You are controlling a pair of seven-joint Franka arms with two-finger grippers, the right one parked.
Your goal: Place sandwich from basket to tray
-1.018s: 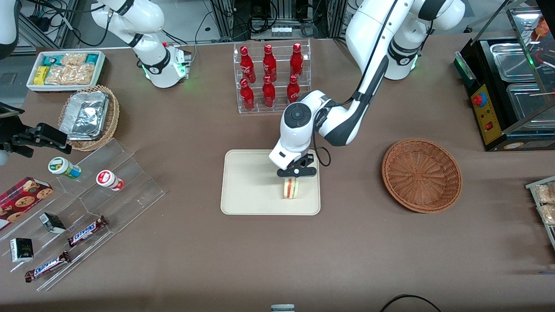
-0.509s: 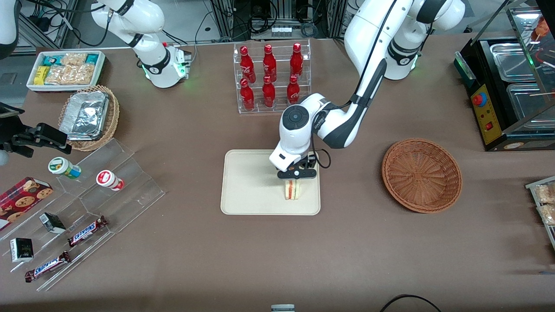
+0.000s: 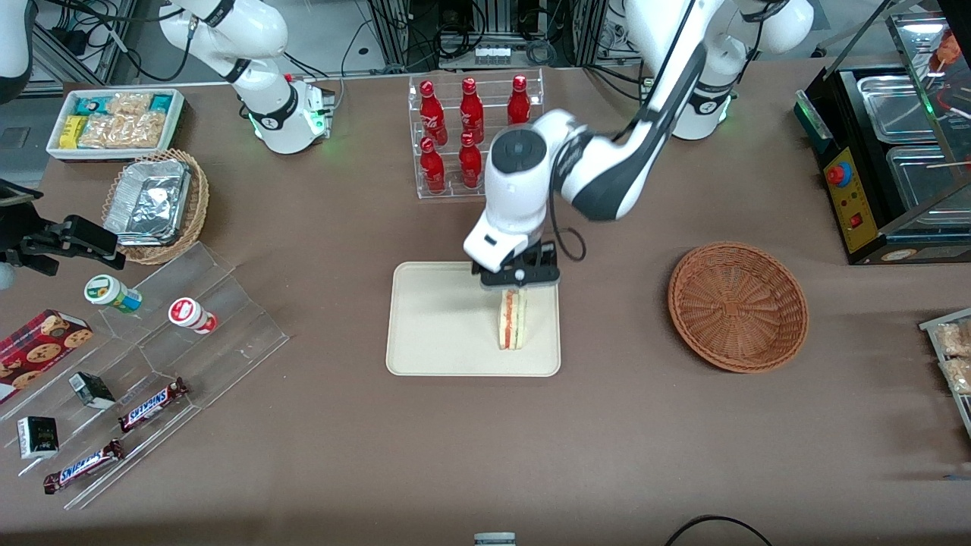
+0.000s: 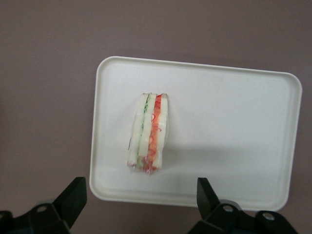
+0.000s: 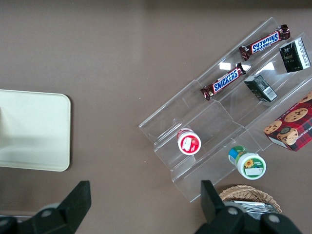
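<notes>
The sandwich (image 3: 512, 320) stands on its edge on the cream tray (image 3: 440, 326), on the part of the tray toward the working arm's end; its red and green stripes show clearly in the left wrist view, sandwich (image 4: 148, 132) on tray (image 4: 234, 136). My gripper (image 3: 516, 277) hangs above the sandwich, open, with nothing between its black fingers (image 4: 72, 199). The reddish-brown basket (image 3: 737, 305) sits empty on the table toward the working arm's end.
A clear rack of red bottles (image 3: 472, 135) stands farther from the front camera than the tray, close to my arm. Toward the parked arm's end are acrylic steps with snacks (image 3: 152, 356), a tan basket of foil containers (image 3: 155, 203) and a white snack bin (image 3: 115, 121).
My gripper has let go of the sandwich and risen straight up off it. The sandwich stays standing on the tray.
</notes>
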